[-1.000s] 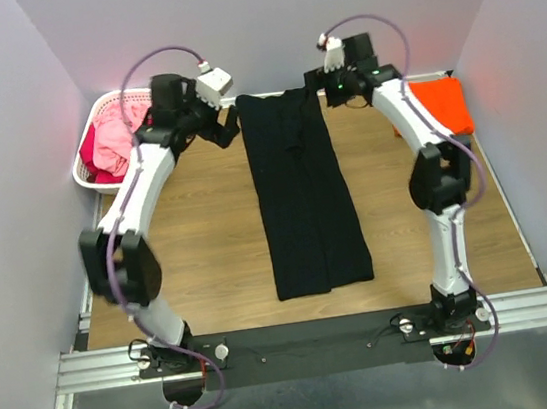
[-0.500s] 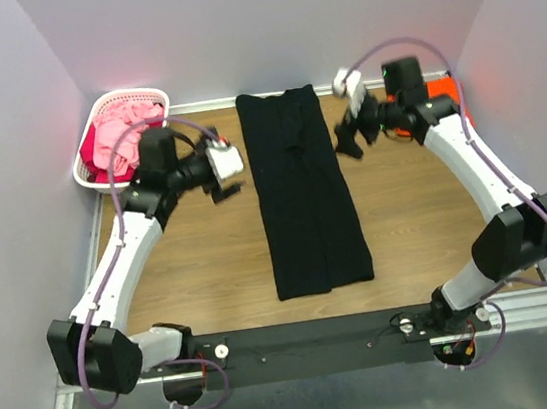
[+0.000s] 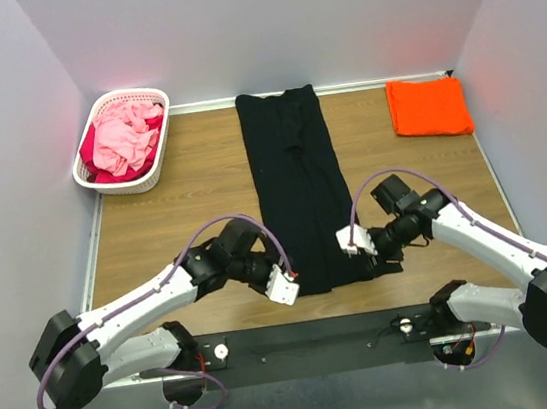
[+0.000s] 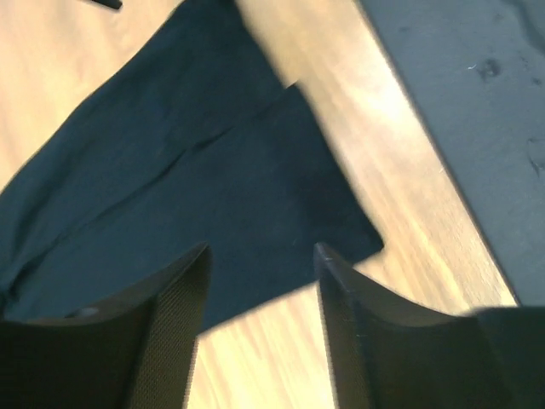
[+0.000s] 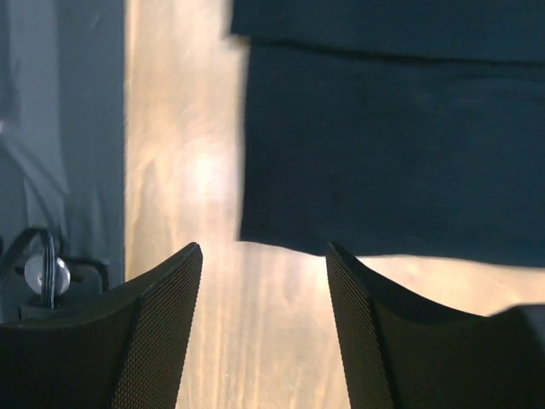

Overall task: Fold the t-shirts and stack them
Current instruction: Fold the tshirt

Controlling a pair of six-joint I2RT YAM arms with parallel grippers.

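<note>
Just ahead of both sets of fingertips lies the near hem of the black t-shirt [image 3: 297, 191], which is why I have the arms low. The left gripper [image 4: 261, 251] is at the hem's left corner and the right gripper [image 5: 263, 249] at its right corner. Each has its jaws spread with nothing between them, placed, I judge, to pinch the hem and carry it away from me for the next fold. Shirt lies flat on the tabletop [image 3: 203, 204] as a narrow strip, sides already turned in, long axis running straight out from the grippers toward the far wall; neck end not discernible. Orange t-shirt [image 3: 429, 106] sits folded well beyond the right gripper, likely the stack base.
</note>
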